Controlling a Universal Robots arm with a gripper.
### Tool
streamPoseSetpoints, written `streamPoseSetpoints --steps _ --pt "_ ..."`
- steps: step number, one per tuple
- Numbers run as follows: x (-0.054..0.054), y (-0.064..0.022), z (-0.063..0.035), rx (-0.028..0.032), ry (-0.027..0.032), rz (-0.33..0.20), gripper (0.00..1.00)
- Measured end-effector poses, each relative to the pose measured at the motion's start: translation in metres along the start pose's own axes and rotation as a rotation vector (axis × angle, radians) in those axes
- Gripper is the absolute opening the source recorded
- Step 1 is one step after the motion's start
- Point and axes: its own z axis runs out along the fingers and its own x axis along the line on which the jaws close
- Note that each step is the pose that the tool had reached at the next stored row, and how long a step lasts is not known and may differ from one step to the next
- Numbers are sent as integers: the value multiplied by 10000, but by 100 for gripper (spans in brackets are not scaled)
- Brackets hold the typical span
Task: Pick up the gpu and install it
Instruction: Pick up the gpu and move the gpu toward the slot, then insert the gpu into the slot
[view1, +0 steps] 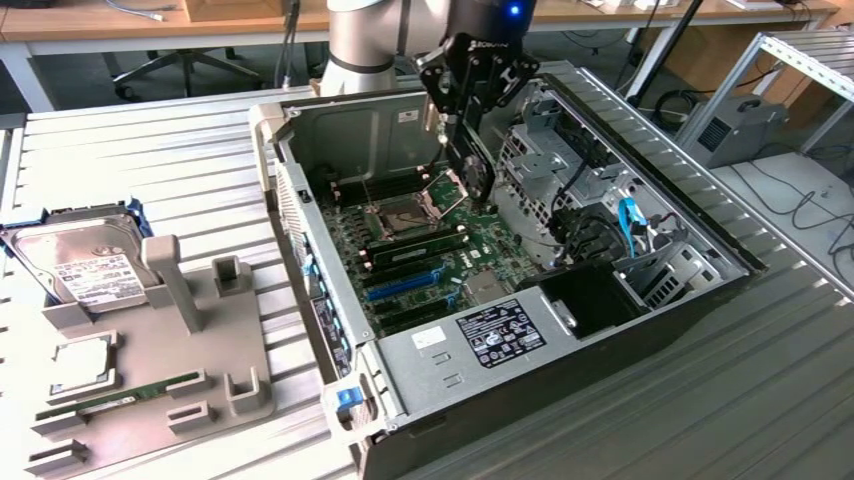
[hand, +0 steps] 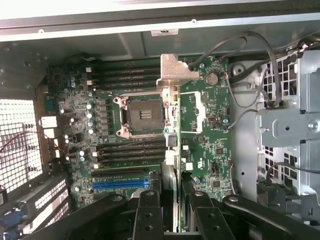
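Gripper (view1: 463, 120), fingers part-closed on the gpu (view1: 473, 165), holds it edge-down above the motherboard (view1: 501, 245) toward the far end of the case (view1: 561, 420); card judged light, stiff, fragile, best clamped across cooler and board.

Wooden desks (view1: 134, 20), office chair (view1: 174, 65) behind

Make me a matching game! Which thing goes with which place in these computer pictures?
Things:
1. dark gpu card with silver bracket
2. silver hard drive with white label
3. thin green RAM stick
4. long blue slot

Places:
A. on the green motherboard
B. in a groove of the grey tray
C. standing on edge at the exterior view's far left
D. gripped by the black gripper

Pairs: 1-D, 2-C, 3-B, 4-A
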Motion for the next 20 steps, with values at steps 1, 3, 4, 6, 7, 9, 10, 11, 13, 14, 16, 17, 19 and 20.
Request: streamPoseSetpoints --steps 1,3,4,6,7,9,10,11,13,14,16,17,19,20 --pt "0 0 20 0 0 0 26" --pt "1 1 97 -1 0 0 26" --pt "2 2 163 0 0 0 26" --pt "4 3 237 1 1 0 26" --pt "4 3 239 0 0 0 26" --pt "4 3 238 0 0 0 26" --pt "4 3 238 0 0 0 26" --pt "4 3 239 0 0 0 26" --pt "4 3 238 0 0 0 26" --pt "4 3 238 0 0 0 26" --pt "4 3 239 0 0 0 26" --pt "4 3 238 0 0 0 26" --pt "4 3 239 -1 0 0 26" --pt "4 3 238 0 0 -22 26"
